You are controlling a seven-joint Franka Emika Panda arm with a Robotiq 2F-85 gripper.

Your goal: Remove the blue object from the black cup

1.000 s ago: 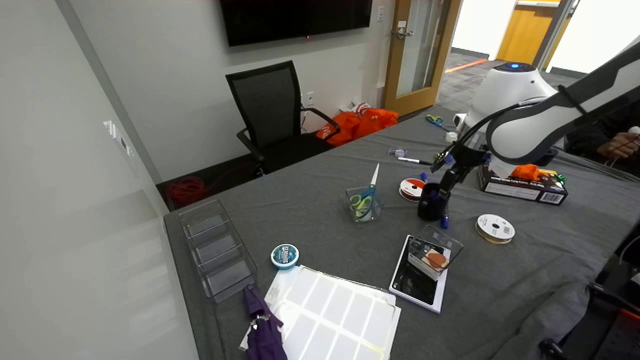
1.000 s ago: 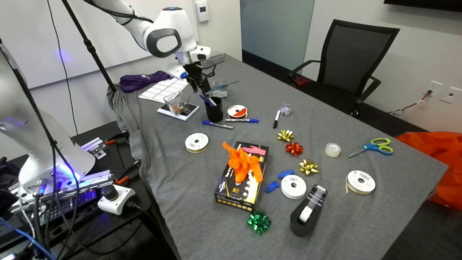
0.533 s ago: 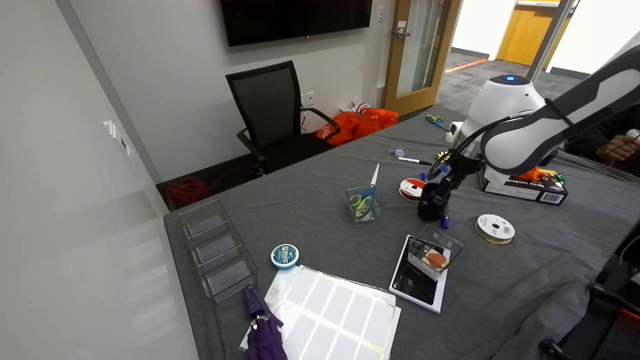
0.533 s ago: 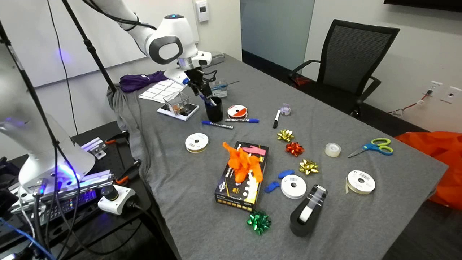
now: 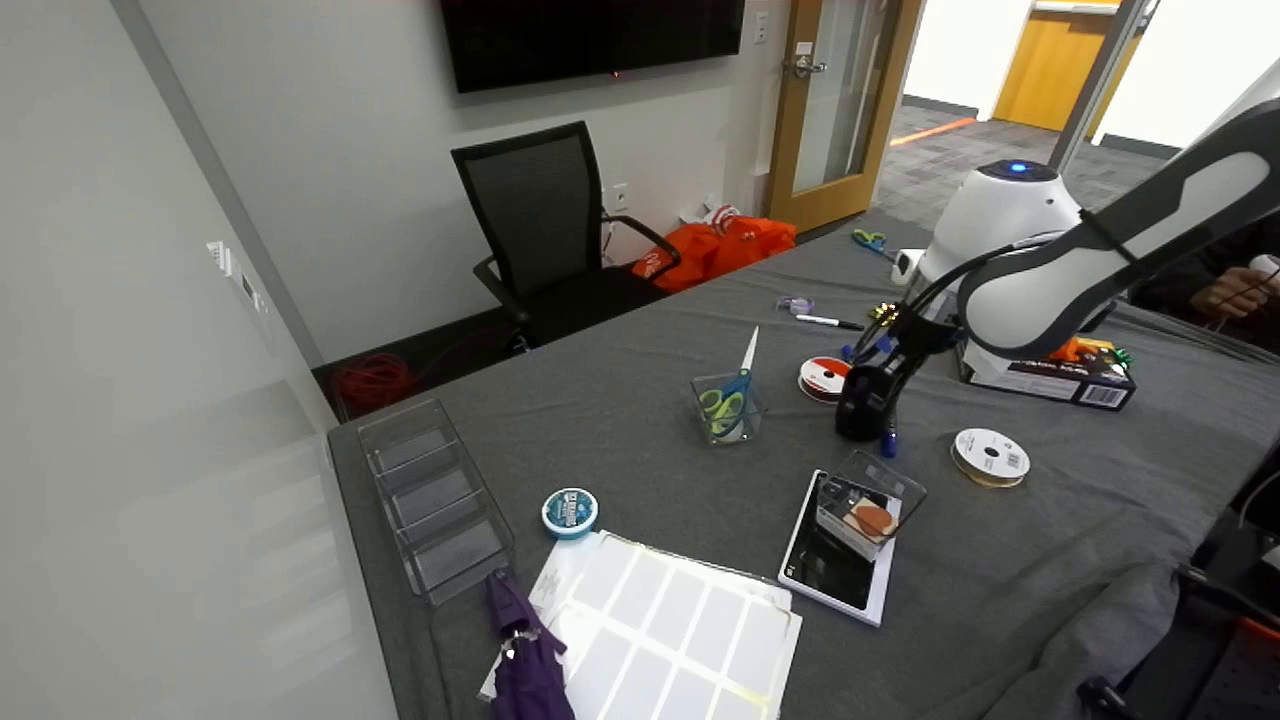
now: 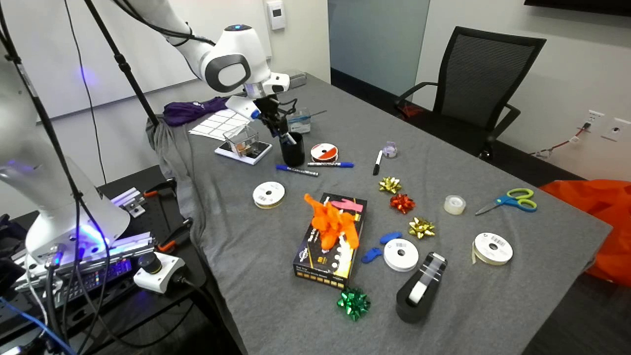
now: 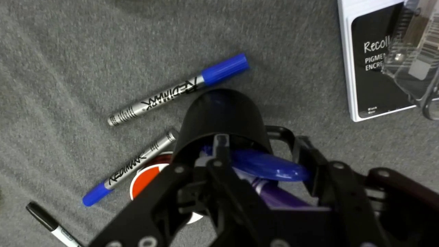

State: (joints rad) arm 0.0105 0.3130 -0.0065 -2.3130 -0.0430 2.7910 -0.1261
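The black cup (image 7: 223,113) stands upright on the cloth; it also shows in both exterior views, cup (image 6: 294,154) and cup (image 5: 858,412). From its mouth sticks a shiny, rounded blue object (image 7: 271,166), leaning beside a purple marker (image 7: 281,197). My gripper (image 7: 261,141) straddles the blue object with its fingers apart. One finger (image 7: 221,145) reaches into the cup's mouth; the opposite one is outside. The blue object's far end meets or overlaps that outer finger; firm contact on both sides cannot be made out.
Two blue-capped markers (image 7: 171,91) lie close to the cup. A red-and-white ribbon spool (image 6: 324,152), a white box with a clear container (image 5: 840,560), a clear holder with scissors (image 5: 727,410) and a white spool (image 6: 269,194) stand around it.
My arm has come down and the gripper has sunk lower at the cup's mouth, around the things in it. The cup and the markers on the cloth have stayed where they were.
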